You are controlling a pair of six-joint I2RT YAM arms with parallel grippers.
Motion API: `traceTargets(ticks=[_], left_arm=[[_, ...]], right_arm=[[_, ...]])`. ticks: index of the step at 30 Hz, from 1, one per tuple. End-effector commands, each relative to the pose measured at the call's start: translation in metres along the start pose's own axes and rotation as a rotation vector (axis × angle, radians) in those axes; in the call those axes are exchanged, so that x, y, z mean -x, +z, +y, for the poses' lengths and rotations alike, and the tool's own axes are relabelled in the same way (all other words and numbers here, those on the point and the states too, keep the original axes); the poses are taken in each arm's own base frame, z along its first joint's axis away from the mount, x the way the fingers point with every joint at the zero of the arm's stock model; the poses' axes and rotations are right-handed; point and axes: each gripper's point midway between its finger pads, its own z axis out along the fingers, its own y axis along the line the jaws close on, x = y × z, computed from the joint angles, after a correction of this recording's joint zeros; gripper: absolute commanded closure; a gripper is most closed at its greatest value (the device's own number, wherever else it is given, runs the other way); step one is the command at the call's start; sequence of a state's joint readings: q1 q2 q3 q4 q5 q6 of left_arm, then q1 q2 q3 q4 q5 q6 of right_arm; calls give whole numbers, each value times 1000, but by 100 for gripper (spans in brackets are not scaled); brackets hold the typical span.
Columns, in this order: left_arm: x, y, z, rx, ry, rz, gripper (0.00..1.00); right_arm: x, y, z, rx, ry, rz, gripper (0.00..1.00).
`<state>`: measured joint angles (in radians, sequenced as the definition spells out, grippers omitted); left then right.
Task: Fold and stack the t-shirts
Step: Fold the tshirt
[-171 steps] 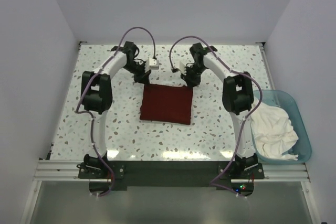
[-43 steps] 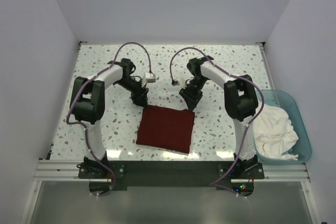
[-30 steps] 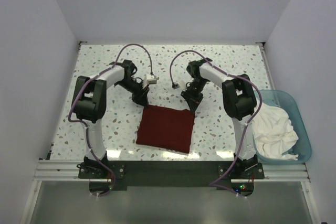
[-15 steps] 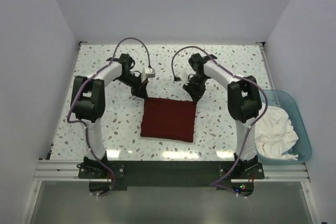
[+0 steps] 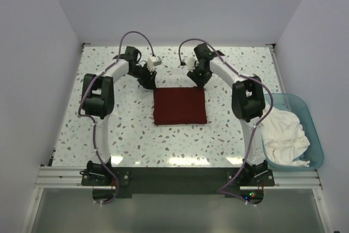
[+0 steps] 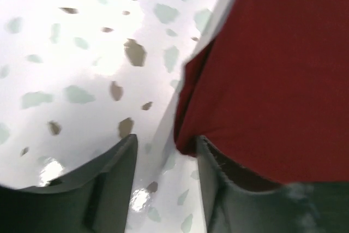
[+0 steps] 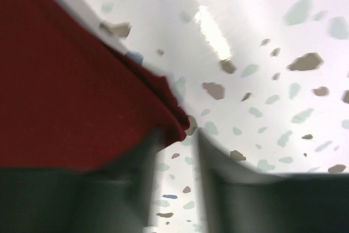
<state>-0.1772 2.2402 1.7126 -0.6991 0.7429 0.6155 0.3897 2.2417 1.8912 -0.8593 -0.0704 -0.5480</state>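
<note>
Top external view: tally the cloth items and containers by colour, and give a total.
Dark red folded cloth t-shirt: 1
White crumpled cloth heap: 1
Light blue plastic tub: 1
Total: 3

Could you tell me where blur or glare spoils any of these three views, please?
Right wrist view: the fingers are smeared by motion blur, and a glare streak crosses the table. Left wrist view: soft focus, the red shirt fuzzy at its edge, small glare spots low down. Top view: sharp, with a bright strip along the table's near edge.
</note>
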Motion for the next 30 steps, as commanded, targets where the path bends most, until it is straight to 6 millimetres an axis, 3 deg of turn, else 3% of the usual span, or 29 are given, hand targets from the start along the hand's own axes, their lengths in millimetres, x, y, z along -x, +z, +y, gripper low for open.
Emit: traceTargets(ticks=[1,2,3,5,6,7,9,10,11,13,14,16,17,18,22,27,30], left_arm=[[52,-45,22,112,-59,-152,45],[64,-53,12,83,-53,-193,41],[76,-69,-3,79,-36,-225,39],[96,-92,-35,24,-18,-298,33],[85,-88,-52,-24,-54,-295,27],[86,-89,-67,-61,-101,-309,21],[80,-85,-109,-174,-119,-328,9],[79,-84,-129,-238,-166,-333,3],[81,-81,-139,-262,-156,-352,0],[65,-69,-176,-356,-233,-320,0],[67,-65,-183,-372,-229,-336,0],[49,-56,-213,-463,-358,-298,0],[57,-57,-217,-472,-309,-349,0],[42,-48,-228,-504,-355,-332,0],[31,-34,-238,-562,-450,-298,0],[-6,-2,-235,-585,-596,-168,0],[-35,20,-218,-537,-701,-83,0]], right_arm=[[53,-54,-32,-98,81,-182,47],[60,-66,-28,-80,110,-213,41],[70,-92,-17,-34,109,-271,27],[69,-109,8,70,151,-305,20],[69,-117,20,122,170,-320,19],[76,-137,44,234,181,-383,18],[60,-135,82,403,275,-345,3],[63,-152,108,536,326,-376,1],[45,-141,129,618,384,-319,1],[46,-146,152,701,408,-347,1],[47,-162,167,782,440,-358,1],[37,-160,189,883,514,-317,1],[31,-159,197,921,526,-317,1],[29,-158,201,946,545,-307,1],[9,-133,214,1007,588,-219,1],[-22,-92,226,1056,641,-62,1],[-41,-61,223,1011,680,-13,1]])
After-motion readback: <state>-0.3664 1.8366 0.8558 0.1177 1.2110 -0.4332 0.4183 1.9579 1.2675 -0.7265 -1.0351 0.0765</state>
